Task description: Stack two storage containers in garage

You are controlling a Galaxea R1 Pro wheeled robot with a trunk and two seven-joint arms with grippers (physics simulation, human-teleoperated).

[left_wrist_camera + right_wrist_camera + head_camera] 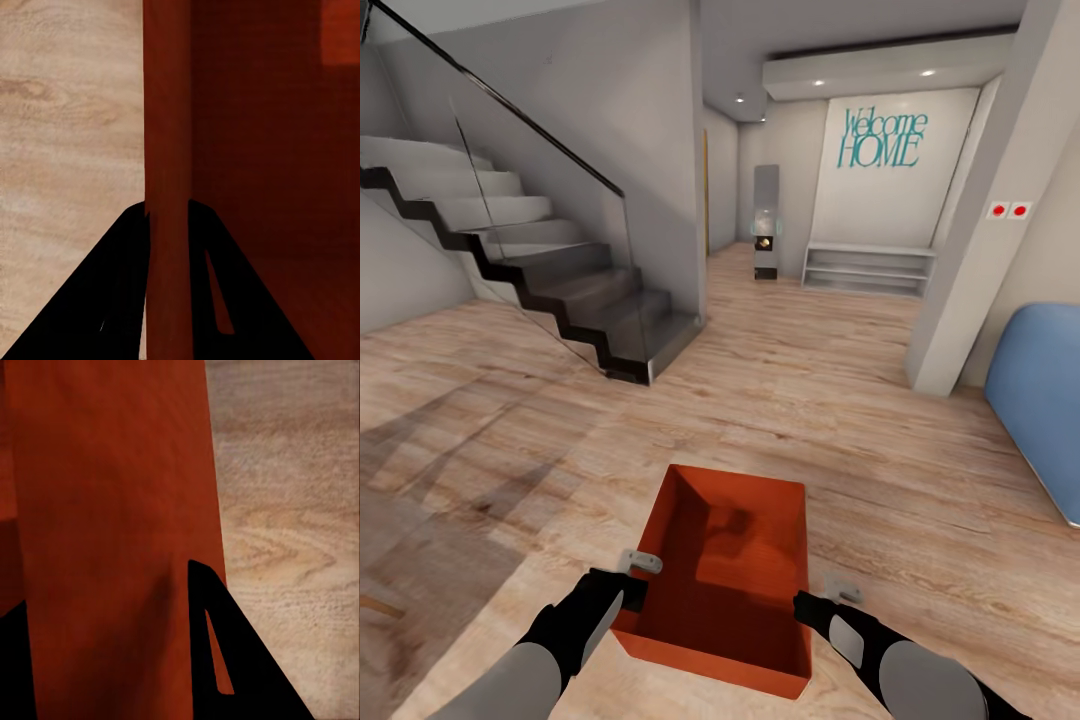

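Bin (728,575) is riding low at 6 o'clock, carried over the plank floor (840,400); left end effector (632,588) and right end effector (806,607) are each pinching a side wall. Judging by the hallway, transport is underway; next calls for steady driving garageward.

Even, soft daylight fills the hall, and two recessed ceiling spots (872,78) glow above the far wall. Broad, faint shadows streak the wood-plank floor (480,440) below the staircase (540,270). The storage container (725,575) has a shaded interior with a dark blotch. Straight lines stay straight out to the head view's edges. The wrist views look soft, with pure black fingers (97,300).
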